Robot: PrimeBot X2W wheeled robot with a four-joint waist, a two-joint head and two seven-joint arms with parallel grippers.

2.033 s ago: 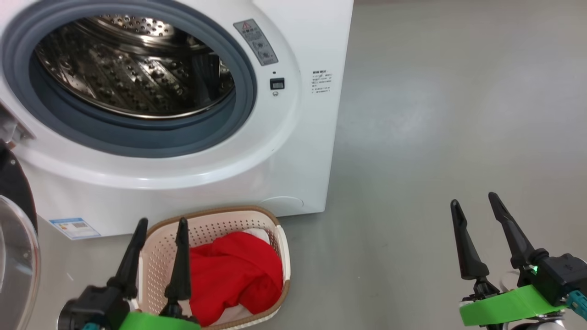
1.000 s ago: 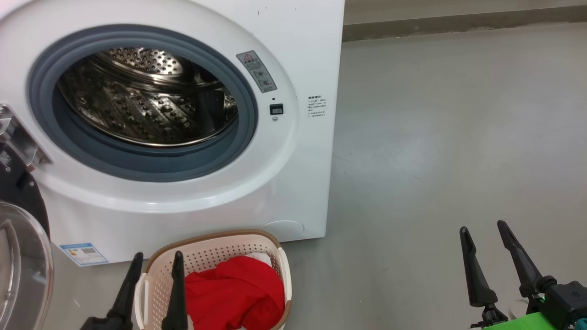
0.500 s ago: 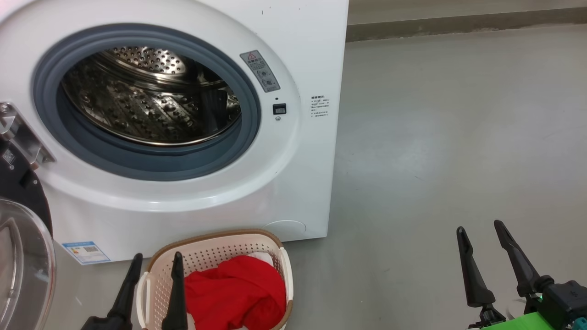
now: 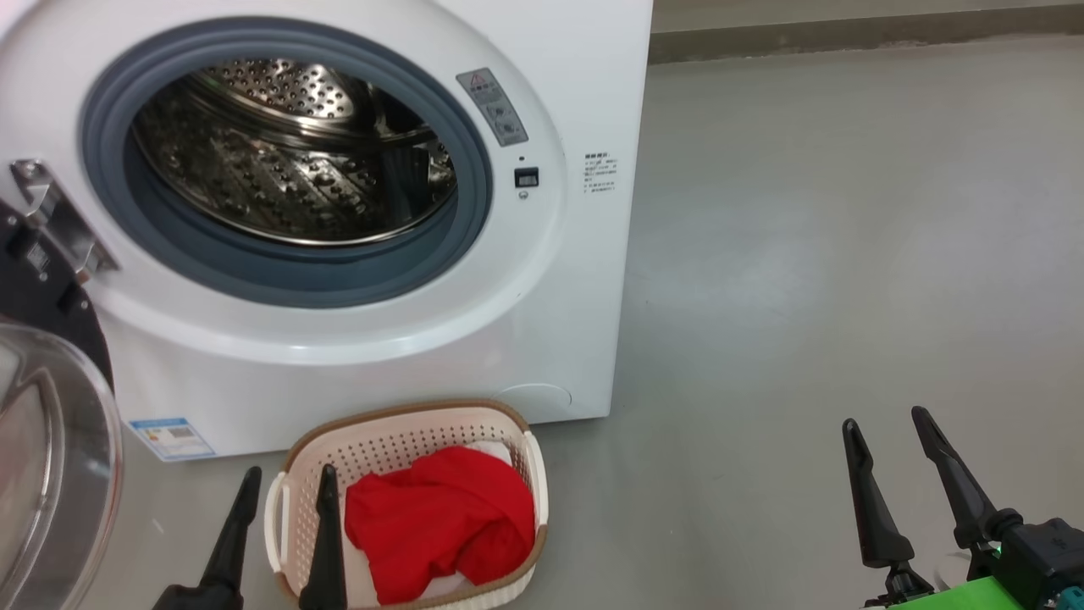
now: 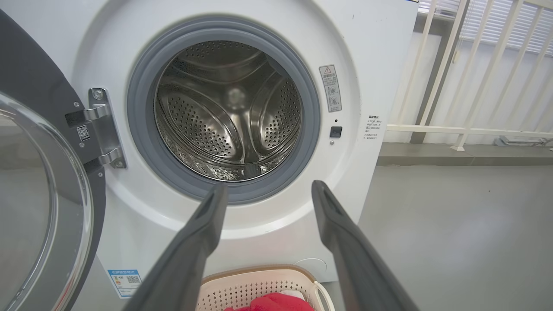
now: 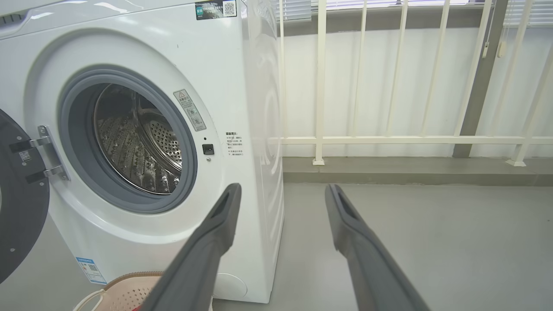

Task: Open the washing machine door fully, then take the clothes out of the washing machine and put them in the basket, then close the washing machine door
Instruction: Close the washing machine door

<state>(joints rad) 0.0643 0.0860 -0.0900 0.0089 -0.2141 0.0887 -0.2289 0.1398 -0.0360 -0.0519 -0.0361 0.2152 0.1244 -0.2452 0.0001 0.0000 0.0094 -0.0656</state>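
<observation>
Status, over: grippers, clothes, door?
Both open, empty: left gripper, right gripper. Red clothes in basket; drum empty. Unclosed: washing machine door, swung wide. Basket on floor under the opening.

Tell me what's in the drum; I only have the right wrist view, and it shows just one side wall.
Observer: Nothing. The left wrist view looks straight into the drum: bare steel to the back.
Operator: Find the clothes, then.
Observer: The red clothes lie in the basket, in front of the washing machine.
Operator: Report the left gripper.
Observer: The left gripper is open and holds nothing.
</observation>
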